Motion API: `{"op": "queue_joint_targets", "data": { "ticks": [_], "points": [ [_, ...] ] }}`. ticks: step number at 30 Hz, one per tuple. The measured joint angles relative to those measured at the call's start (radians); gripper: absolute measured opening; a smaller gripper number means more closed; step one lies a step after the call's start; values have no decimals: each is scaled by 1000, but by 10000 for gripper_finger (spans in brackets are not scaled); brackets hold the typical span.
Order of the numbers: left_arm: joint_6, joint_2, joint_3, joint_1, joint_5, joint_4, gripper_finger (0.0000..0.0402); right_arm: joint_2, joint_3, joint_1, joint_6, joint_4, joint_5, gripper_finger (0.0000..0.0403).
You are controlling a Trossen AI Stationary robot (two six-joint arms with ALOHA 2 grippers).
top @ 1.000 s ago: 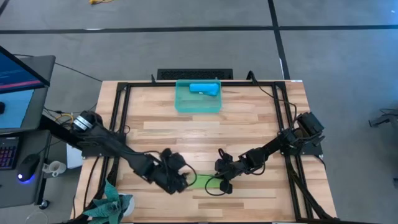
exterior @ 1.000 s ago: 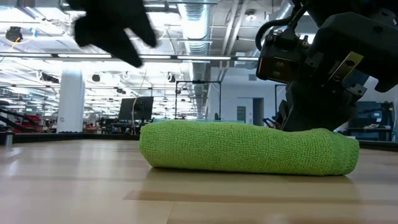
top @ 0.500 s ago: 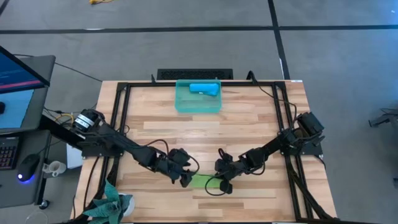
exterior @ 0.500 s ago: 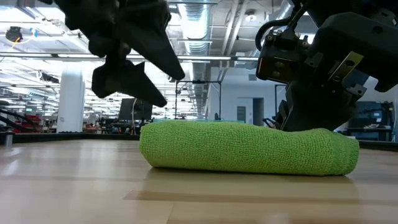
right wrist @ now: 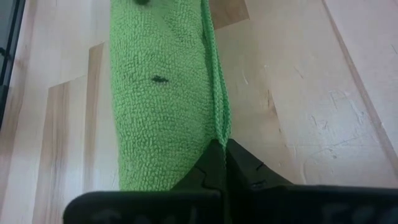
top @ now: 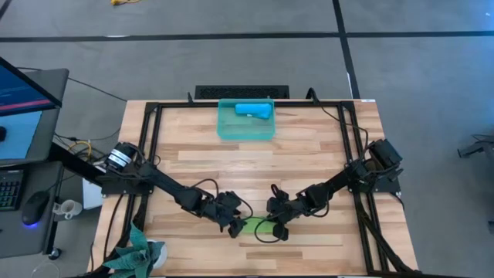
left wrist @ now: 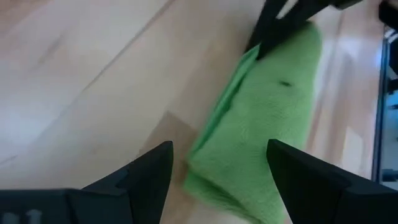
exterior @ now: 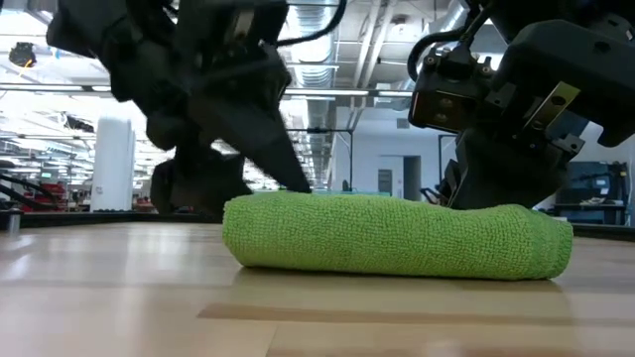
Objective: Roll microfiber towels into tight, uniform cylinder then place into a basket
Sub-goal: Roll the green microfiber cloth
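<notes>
Meanwhile, low and left of centre in the high view, the left end effector (top: pixel 234 225) is hovering with its fingers spread wide at the left end of the rolled lime green towel (top: pixel 258 226), which is lying on the wooden bench (top: pixel 309 154). Just right, the right end effector (top: pixel 275 228) is pinching the towel's edge with fingers closed. Upper centre, the blue towel (top: pixel 253 110) is sitting inside the basket (top: pixel 245 131).
</notes>
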Motion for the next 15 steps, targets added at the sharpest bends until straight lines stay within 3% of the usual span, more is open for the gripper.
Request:
{"op": "queue_joint_targets", "data": {
  "ticks": [15],
  "points": [
    [-21,72,2,-1,88,87,254,0,0,0,0,-3,0,15]
  ]
}}
